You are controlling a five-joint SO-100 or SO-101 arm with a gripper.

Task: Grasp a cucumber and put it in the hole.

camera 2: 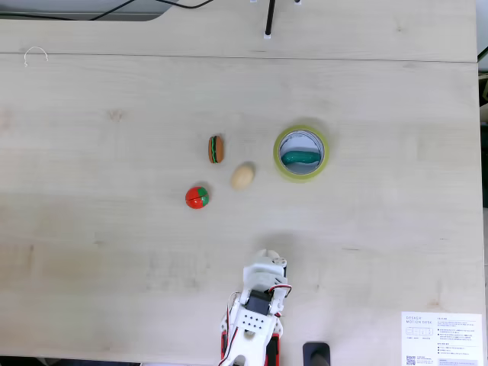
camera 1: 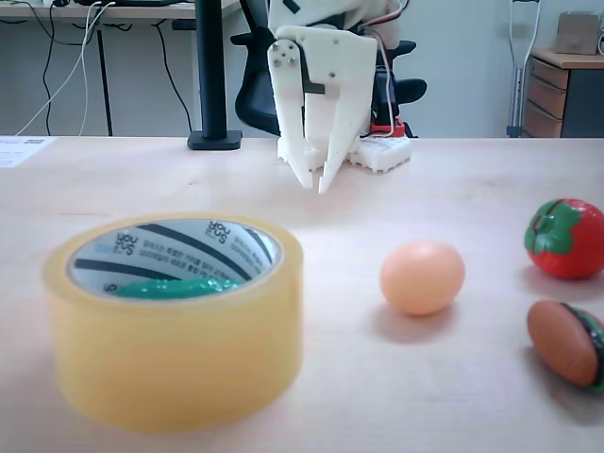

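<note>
The dark green cucumber (camera 1: 176, 288) (camera 2: 300, 158) lies inside the hole (camera 1: 160, 269) (camera 2: 300, 148) of the yellowish tape roll (camera 1: 175, 359) (camera 2: 280, 162), resting on the table within the ring. In both fixed views my white gripper (camera 1: 314, 181) (camera 2: 268, 257) hangs well back from the roll, near the arm's base. Its fingertips are close together with nothing between them. It touches none of the objects.
A peach egg (camera 1: 422, 276) (camera 2: 242, 177), a red tomato with green leaves (camera 1: 566, 238) (camera 2: 197, 197) and a toy burger (camera 1: 566, 343) (camera 2: 216, 149) sit beside the roll. A black stand base (camera 1: 214, 140) and a paper sheet (camera 2: 442, 338) lie near the table's edges.
</note>
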